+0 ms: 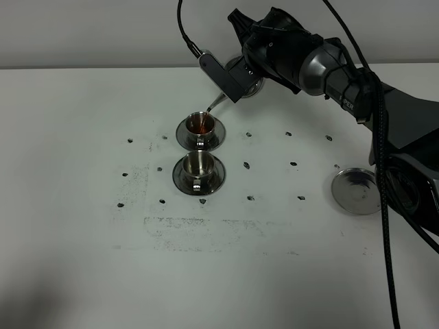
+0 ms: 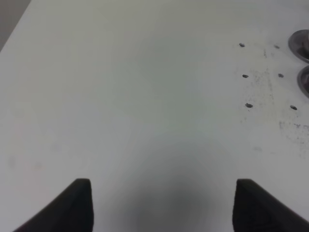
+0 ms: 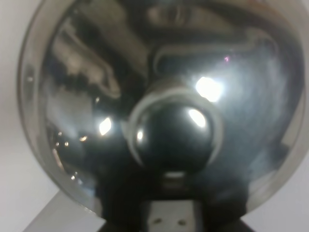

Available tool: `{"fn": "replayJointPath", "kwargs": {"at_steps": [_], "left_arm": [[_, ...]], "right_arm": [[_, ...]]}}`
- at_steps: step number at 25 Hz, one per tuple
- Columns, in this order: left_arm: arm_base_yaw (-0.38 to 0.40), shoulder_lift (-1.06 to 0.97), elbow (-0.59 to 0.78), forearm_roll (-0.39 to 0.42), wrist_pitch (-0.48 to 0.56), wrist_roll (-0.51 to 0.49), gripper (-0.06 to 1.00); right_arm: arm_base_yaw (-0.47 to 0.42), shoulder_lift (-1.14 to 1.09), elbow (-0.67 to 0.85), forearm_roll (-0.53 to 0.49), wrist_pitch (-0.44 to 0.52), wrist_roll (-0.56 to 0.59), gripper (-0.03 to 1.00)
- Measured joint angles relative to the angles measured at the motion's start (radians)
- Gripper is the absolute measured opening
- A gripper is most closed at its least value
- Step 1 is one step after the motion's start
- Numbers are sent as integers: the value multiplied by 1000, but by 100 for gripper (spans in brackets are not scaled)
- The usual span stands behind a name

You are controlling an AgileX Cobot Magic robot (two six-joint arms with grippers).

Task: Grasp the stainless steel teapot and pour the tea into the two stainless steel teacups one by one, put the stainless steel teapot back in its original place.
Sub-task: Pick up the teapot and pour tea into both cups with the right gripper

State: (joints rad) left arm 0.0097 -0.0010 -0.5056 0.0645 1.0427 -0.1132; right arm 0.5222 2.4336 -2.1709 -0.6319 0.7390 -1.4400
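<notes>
My right end effector (image 3: pixel 166 212) is gripping narrow on the one teapot (image 3: pixel 96 77), holding it tipped above the counter (image 1: pixel 82 274). Its wrist view is filling almost wholly with the pot's shiny lid and the round knob (image 3: pixel 171 133) right in front of the fingers. That view is showing no cup at all.

From the high view, the thin spout (image 1: pixel 217 102) is pointing down and away from this end effector. Its tip is hanging just over the farther cup (image 1: pixel 200 126) of the two, which is holding dark reddish tea (image 1: pixel 200 123). I cannot tell whether a stream is running. The nearer cup (image 1: pixel 197 165) is sitting just beside the first, a little further from the spout, and is looking bare steel inside. Each cup is standing on its own saucer, two in all. One flat round plate (image 1: pixel 357 190) is lying bare, well apart from the end effector, beside my arm.

My left end effector (image 2: pixel 164 208) is spreading wide with nothing between its two dark fingertips (image 2: pixel 77 205). It is hovering over bare counter, out of the high view. Its view is catching only two saucer rims (image 2: pixel 301 44) and six small dark marks (image 2: pixel 245 76).
</notes>
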Motion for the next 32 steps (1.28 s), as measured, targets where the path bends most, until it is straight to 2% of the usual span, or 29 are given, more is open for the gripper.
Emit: {"fn": "replayJointPath", "kwargs": {"at_steps": [32], "left_arm": [[0,0,0,0,0,0,59]], "right_arm": [[21,1,0,-33,-1,-1,20]]}}
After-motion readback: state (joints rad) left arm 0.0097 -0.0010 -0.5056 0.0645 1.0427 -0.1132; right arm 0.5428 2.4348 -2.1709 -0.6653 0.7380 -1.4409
